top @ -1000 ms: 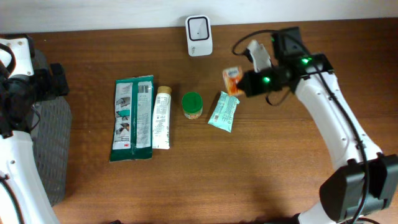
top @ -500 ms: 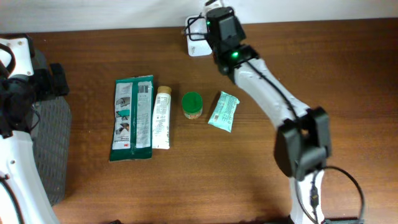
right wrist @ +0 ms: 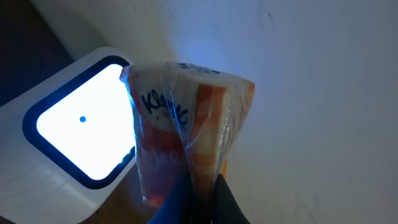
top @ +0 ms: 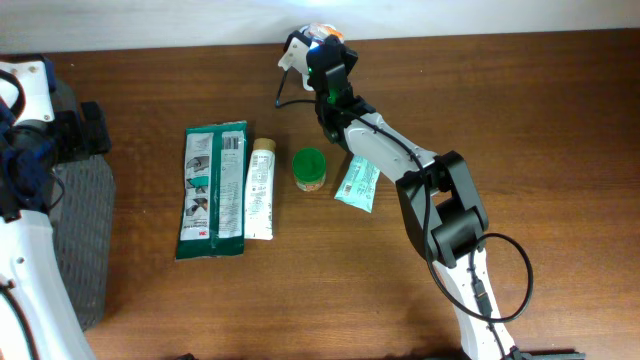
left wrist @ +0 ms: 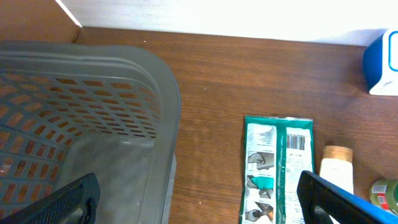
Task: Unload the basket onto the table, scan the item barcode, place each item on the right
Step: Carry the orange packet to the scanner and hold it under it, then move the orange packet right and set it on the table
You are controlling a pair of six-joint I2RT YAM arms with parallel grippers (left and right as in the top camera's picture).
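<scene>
In the right wrist view my right gripper (right wrist: 200,186) is shut on an orange and white tissue pack (right wrist: 186,124), pinching its lower edge. The pack stands upright right beside the white scanner (right wrist: 81,137), whose window glows bright. Overhead, the right gripper (top: 322,50) is at the table's back edge and covers the scanner; a blue-white glow shows there. My left gripper (left wrist: 199,205) hangs open over the rim of the grey basket (left wrist: 124,93), with nothing between its fingers. From the left wrist view the scanner (left wrist: 382,62) looks blue-lit at the far right.
A green wipes pack (top: 213,190), a cream tube (top: 261,188), a green-lidded jar (top: 309,169) and a teal pouch (top: 359,180) lie in a row mid-table. The grey basket (top: 85,230) stands at the left edge. The right arm stretches over the teal pouch.
My right arm has swung left from the table's right side to the scanner at the back, carrying the tissue pack. The left arm has not moved.
</scene>
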